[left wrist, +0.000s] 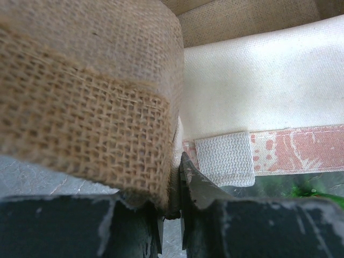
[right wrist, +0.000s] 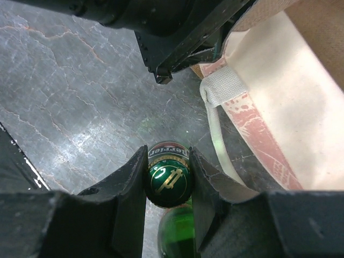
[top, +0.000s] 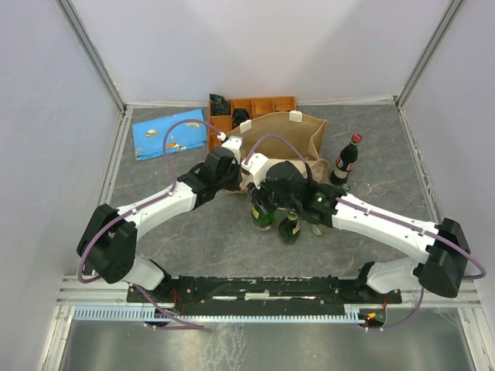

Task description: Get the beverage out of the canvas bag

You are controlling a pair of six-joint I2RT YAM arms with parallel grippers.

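- One bag [top: 290,137], tan inside with a cream front panel, sits mid-bench [top: 193,232], just in front of one orange tray [top: 271,103].
- The left fingers [left wrist: 200,188] are together, pinching the bag's burlap edge beside a cream handle tab [left wrist: 224,158].
- The right fingers [right wrist: 131,188] are clamped on the cap of one green bottle [right wrist: 167,177]. It is upright and outside the bag, just in front of it.
- A second green bottle [top: 289,229] stands just right of the first, making two green bottles on the bench.
- One cola bottle [top: 346,160] with a red cap stands upright at the bag's right.
- One blue pouch [top: 170,133] lies flat at the back left.
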